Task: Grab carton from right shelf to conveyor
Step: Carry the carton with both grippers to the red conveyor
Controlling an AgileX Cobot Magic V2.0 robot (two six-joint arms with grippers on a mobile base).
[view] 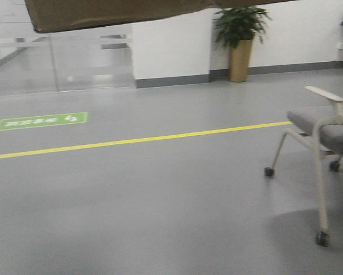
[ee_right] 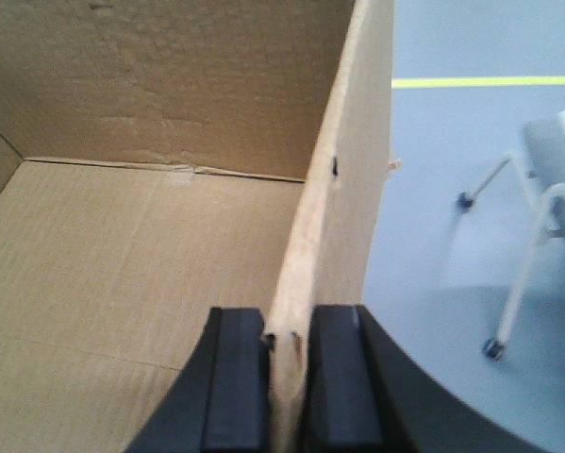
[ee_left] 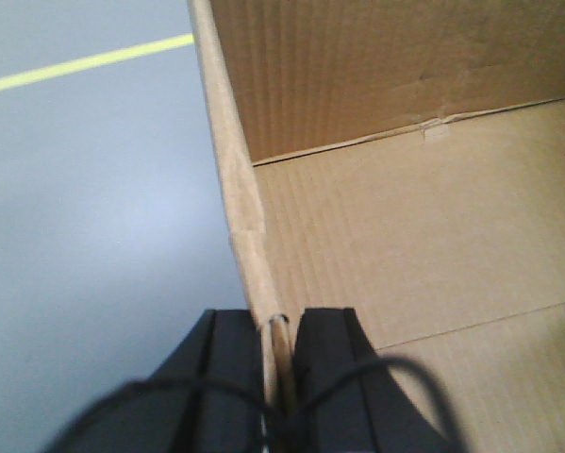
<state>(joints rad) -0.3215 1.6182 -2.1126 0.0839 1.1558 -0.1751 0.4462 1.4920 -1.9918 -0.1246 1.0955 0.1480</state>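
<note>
Exterior front-facing view: the carton (view: pixel 119 12) hangs at the top edge, above the floor (view: pixel 160 200). Left wrist view: the left end effector (ee_left: pixel 280 330) is clamped on the carton's left wall. Right wrist view: the right end effector (ee_right: pixel 287 326) is clamped on its right wall.

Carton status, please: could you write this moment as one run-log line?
carton: held aloft, empty | left gripper: shut on carton wall | right gripper: shut on carton wall | shelf, conveyor: not in view | nearby: chair
</note>
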